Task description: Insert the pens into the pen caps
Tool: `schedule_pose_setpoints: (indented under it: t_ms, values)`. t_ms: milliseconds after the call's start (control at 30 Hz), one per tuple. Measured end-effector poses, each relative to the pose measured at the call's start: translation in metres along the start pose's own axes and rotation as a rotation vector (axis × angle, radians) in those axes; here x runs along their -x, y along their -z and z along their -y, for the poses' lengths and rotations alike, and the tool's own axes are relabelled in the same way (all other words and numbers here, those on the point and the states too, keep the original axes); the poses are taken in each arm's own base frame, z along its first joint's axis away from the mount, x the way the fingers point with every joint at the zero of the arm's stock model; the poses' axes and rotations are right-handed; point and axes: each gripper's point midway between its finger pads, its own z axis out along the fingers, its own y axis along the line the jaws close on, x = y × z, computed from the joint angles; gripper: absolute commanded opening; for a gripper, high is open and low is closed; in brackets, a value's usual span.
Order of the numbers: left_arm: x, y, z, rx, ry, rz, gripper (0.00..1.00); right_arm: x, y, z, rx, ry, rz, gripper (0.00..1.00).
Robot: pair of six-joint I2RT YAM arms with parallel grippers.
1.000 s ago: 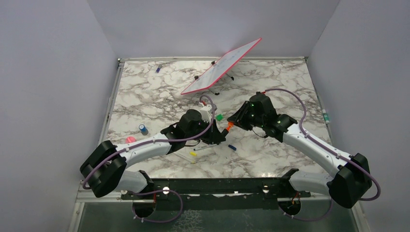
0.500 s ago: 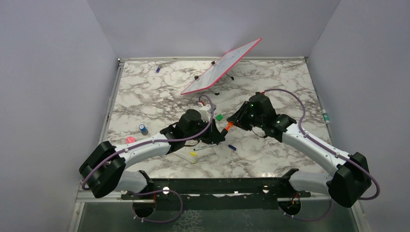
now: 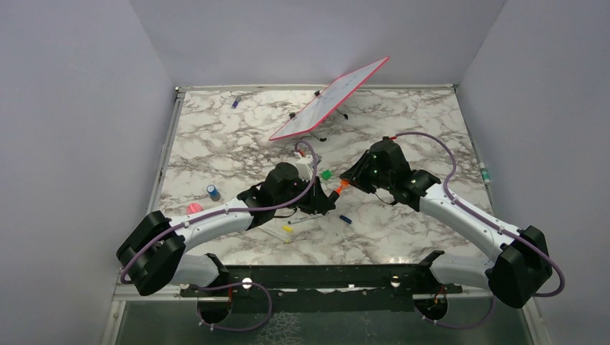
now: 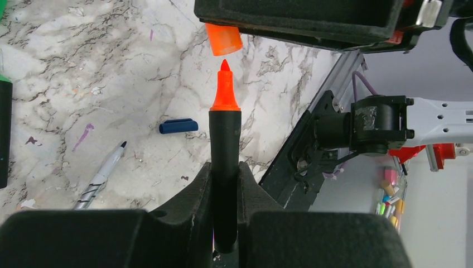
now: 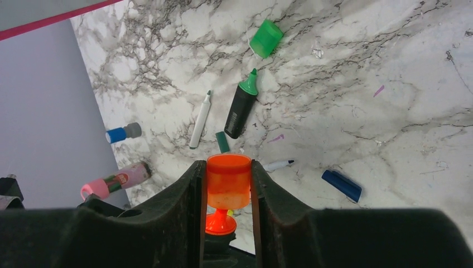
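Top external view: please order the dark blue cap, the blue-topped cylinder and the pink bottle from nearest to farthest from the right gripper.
1. Dark blue cap, close by the right gripper, on its near side.
2. Blue-topped cylinder, far to the left.
3. Pink bottle, still farther left.

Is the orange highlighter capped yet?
Uncapped: the orange highlighter shows a bare tip, just short of the orange cap in the right gripper.
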Motion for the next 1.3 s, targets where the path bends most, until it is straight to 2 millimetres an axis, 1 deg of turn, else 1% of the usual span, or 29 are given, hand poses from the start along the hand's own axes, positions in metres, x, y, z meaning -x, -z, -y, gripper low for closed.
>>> schedule_pose_setpoints:
  t_ms: [133, 333, 567, 767, 900, 1100, 1300]
  values:
    - [0.003, 0.0, 0.004, -0.02, -0.006, 0.013, 0.0, 0.0, -0.003, 0.002, -0.01, 0.0, -0.001, 0.34]
    - [0.005, 0.0, 0.006, -0.024, -0.001, 0.019, 0.0, -0.002, -0.006, 0.004, -0.01, 0.0, -0.003, 0.34]
    - [0.002, -0.001, 0.002, -0.008, 0.009, 0.01, 0.0, -0.003, -0.007, 0.001, 0.005, -0.006, -0.006, 0.34]
    - [0.0, -0.005, -0.002, 0.002, 0.019, -0.001, 0.0, -0.009, -0.007, 0.001, 0.019, -0.013, -0.031, 0.34]
    - [0.005, -0.009, -0.001, 0.004, 0.028, 0.011, 0.0, -0.011, -0.007, -0.001, 0.03, -0.013, -0.045, 0.34]
    - [0.013, -0.014, -0.005, 0.034, 0.082, 0.045, 0.0, -0.011, -0.007, -0.002, 0.036, -0.006, -0.047, 0.34]
    - [0.02, -0.024, -0.005, 0.051, 0.117, 0.056, 0.0, -0.004, -0.009, 0.001, 0.03, 0.005, -0.02, 0.33]
